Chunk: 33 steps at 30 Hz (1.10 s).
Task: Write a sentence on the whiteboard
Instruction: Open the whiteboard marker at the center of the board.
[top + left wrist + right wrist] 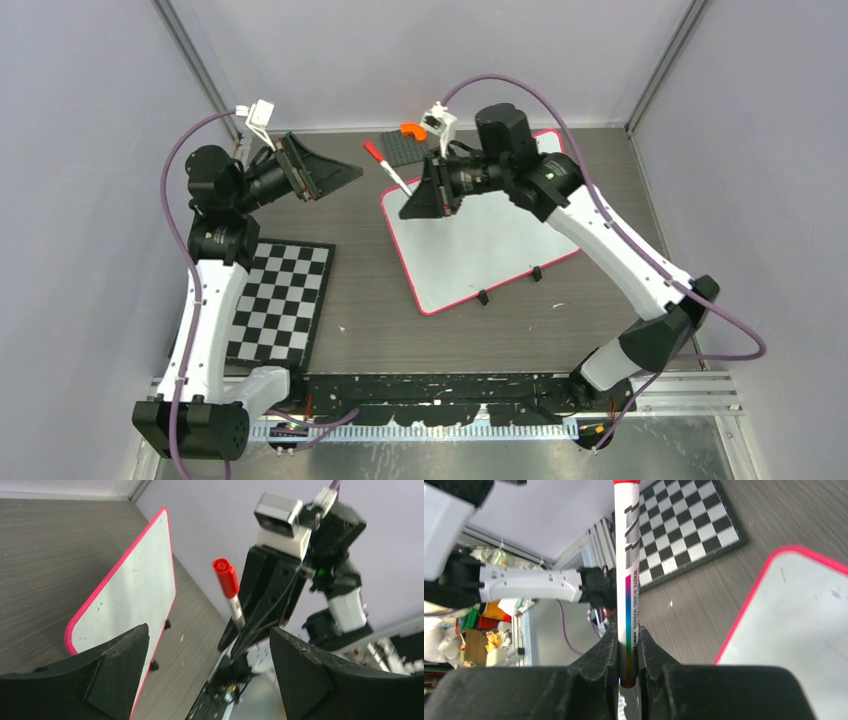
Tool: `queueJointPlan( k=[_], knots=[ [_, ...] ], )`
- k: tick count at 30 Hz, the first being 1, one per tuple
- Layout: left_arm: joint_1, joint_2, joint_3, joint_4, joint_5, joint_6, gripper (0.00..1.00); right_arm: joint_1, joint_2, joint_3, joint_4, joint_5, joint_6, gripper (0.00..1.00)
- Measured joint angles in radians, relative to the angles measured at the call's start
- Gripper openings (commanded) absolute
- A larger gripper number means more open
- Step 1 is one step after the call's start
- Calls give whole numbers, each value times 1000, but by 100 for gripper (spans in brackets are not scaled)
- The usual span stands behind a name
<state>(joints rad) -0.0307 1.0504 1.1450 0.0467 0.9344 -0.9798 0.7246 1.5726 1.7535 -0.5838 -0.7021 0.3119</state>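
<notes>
From above, the right claw (415, 197) is clamped on a marker (390, 168) over the far-left corner of the whiteboard (500, 250). The board lies flat on the table and no sentence shows on it. The marker's long axis runs out from the claw toward the far left, with its red cap outermost, past the board's rim. The left claw (340, 175) hangs with its jaws apart just left of that cap, off the board. The right arm is much the nearer to the board.

In the left wrist view, the capped marker stands beyond the spread fingers, in line with the gap and touching neither.

In the right wrist view, the fingers pinch the marker's lower barrel. The board lies to the right, and a checkerboard mat (684, 530) lies beyond.

The cap probably has to come off along that axis before any writing.
</notes>
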Motion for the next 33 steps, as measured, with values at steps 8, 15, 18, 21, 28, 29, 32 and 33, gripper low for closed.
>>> queueJointPlan(
  k=[8,15,18,21,28,29,32,33],
  knots=[
    [-27,92,117,-251,276,373,77,-70,-238,-193,-197,-152,-200,0],
    [-230,167,242,-656,272,804,79,-109,-342,-425,-278,-329,-240,0],
    [-389,169,281,-771,225,960,74,-113,-343,-476,-302,-382,-254,0],
    [-463,172,292,-842,210,1066,69,-113,-343,-505,-315,-425,-258,0],
    [-556,207,297,-923,169,1218,45,-118,-351,-531,-322,-500,-253,0],
    [-568,211,299,-928,166,1228,41,-118,-351,-532,-322,-506,-253,0],
    [-586,221,307,-931,165,1246,35,-118,-351,-535,-322,-526,-249,0],
    [-587,222,309,-931,165,1249,34,-118,-351,-536,-322,-532,-248,0]
  ],
)
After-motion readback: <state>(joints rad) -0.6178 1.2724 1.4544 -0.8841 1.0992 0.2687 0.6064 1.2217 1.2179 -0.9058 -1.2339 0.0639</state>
